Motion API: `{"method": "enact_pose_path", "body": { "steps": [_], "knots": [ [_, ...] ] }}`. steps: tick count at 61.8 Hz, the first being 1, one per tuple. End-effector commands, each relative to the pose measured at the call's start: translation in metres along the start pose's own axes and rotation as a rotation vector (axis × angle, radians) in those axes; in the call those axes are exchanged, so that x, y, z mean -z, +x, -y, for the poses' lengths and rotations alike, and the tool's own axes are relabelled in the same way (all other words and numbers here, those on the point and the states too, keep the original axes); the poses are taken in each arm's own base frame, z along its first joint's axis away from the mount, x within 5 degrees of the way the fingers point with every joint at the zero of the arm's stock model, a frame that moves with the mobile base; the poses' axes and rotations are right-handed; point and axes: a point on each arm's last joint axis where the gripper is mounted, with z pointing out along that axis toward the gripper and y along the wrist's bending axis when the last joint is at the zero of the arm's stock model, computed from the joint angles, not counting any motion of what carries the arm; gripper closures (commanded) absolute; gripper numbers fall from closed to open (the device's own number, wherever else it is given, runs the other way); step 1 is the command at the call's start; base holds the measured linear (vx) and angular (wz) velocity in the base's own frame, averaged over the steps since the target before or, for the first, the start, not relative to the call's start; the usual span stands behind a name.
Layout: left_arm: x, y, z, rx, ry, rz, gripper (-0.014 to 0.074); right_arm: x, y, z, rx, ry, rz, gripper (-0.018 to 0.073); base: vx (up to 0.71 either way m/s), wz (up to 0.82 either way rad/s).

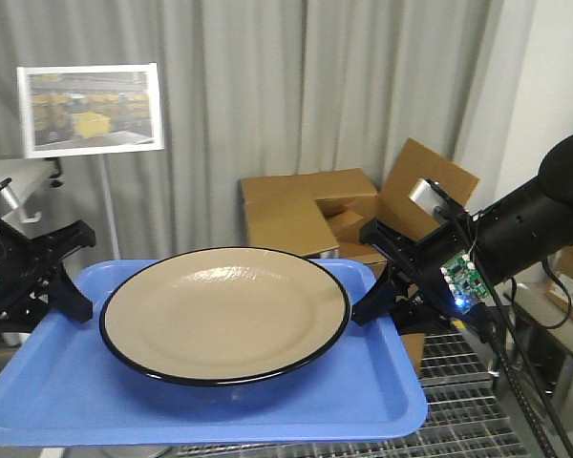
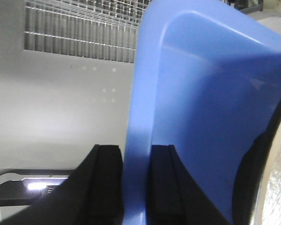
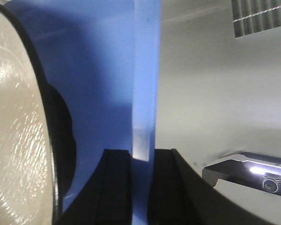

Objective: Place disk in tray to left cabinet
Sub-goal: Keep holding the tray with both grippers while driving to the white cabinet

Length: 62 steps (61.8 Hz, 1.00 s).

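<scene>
The blue tray hangs level in the air, held at both short ends. On it lies the disk, tan with a black rim, filling most of the tray's width. My left gripper is shut on the tray's left rim. The left wrist view shows that rim pinched by my left gripper, with the disk's edge at the far right. My right gripper is shut on the right rim. In the right wrist view the tray stands clamped in my right gripper, beside the disk. The left cabinet is out of view.
Cardboard boxes are stacked behind the tray against a grey curtain. A framed picture on a thin stand rises at the back left. A wire grate lies at lower right. Under the tray is a pale grey surface.
</scene>
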Motion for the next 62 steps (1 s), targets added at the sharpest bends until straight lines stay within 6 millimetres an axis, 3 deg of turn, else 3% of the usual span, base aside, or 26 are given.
{"method": "enact_pose_path", "body": {
  "steps": [1, 62],
  "knots": [
    [0.0276, 0.0103, 0.0300, 0.008, 0.166, 0.040, 0.0596, 0.0271, 0.0137, -0.0373, 0.026, -0.181, 0.014, 0.0565, 0.24, -0.34],
    [0.0279, 0.0104, 0.0301, 0.007, 0.166, 0.041, 0.0596, 0.0270, 0.0137, -0.0373, 0.026, -0.180, 0.014, 0.0565, 0.13, -0.49]
  ]
}}
